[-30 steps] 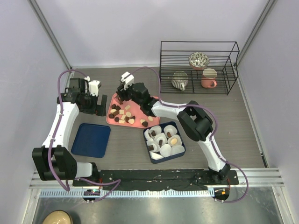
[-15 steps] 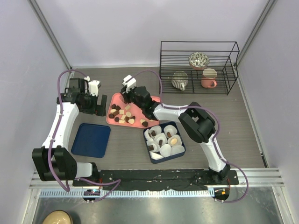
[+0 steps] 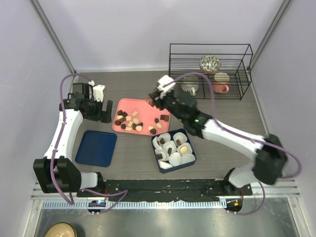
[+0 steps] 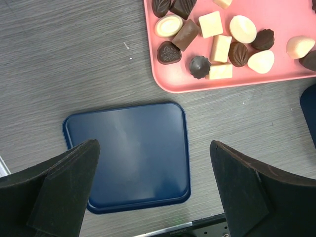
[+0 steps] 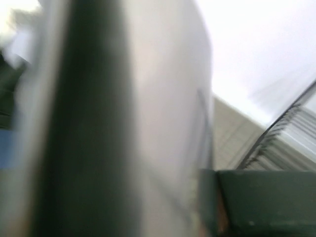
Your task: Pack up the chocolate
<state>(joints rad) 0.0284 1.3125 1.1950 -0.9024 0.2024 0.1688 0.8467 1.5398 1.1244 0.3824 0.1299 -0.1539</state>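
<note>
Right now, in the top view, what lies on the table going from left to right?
flat blue tray → pink tray → blue box → wire rack

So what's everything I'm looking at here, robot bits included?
chocolate: over a dozen pieces, dark brown, mid-brown, cream, on pink tray
pink tray: one, pink, mid-table
blue box: one, dark blue, nearer than the tray
paper cups: about nine, white, inside blue box
flat blue tray: one, dark blue, left of box
wire rack: one, black, far right corner
bowl: one, patterned, in rack
mugs: two, striped and pink, in rack
table: one, grey wood
left fingers: two, black, open, left of pink tray
right fingers: black, over pink tray's far edge; grip unclear
</note>
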